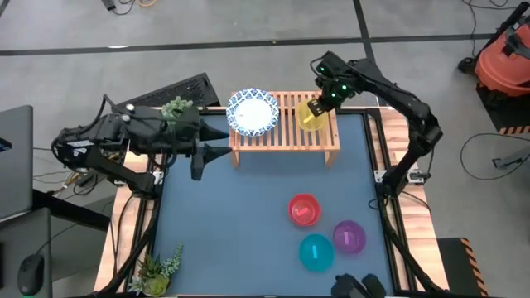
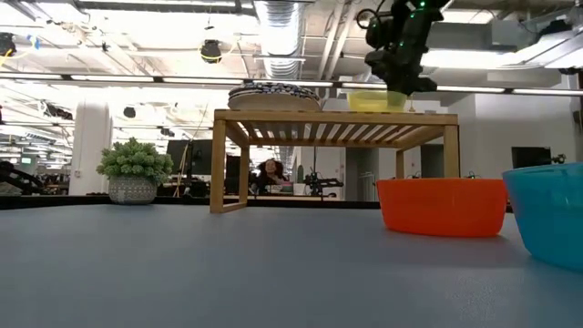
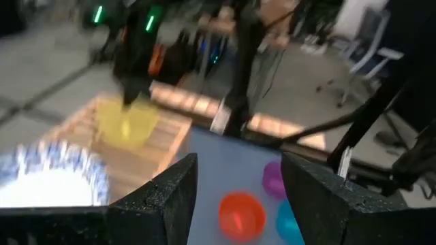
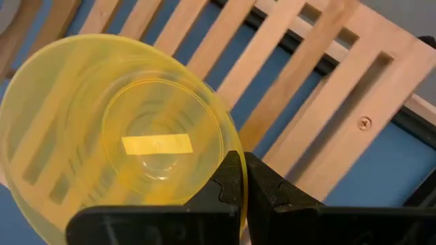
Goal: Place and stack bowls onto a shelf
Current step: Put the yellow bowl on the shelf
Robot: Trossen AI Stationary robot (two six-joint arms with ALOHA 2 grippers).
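- Nearest the low camera: teal bowl (image 2: 552, 211) sitting at the right edge of the tabletop (image 1: 240, 232), with the red bowl (image 2: 442, 206) just beside it on its left; both are waiting on the blue surface, not yet shelved.
- Left gripper (image 1: 217, 141): hovering over the far-left part of the tabletop, just left of the shelf (image 1: 284, 136), fingers part open and holding nothing; this arm is waiting.
- White bowls with blue patterned rims (image 1: 252, 112): resting as a stack on the left half of the shelf top; how many are in the stack I cannot tell.
- Yellow bowl (image 4: 122, 146): sitting on the right half of the slatted shelf top, apart from the white stack, its rim pinched by the right gripper (image 4: 244, 178).
- Right gripper: reaching in from the far right, fingers clenched on the yellow bowl's rim at the shelf's right half.
- Purple bowl (image 1: 349, 236): lying on the near-right tabletop, close to the red and teal ones.
- Step in hand, as a judgement: placing the yellow bowl on the shelf; it appears to be down or very nearly down.
- Next move, as a judgement: letting go of the rim, lifting clear without dragging the light bowl, then fetching one of the three remaining small bowls to stack inside the yellow one.
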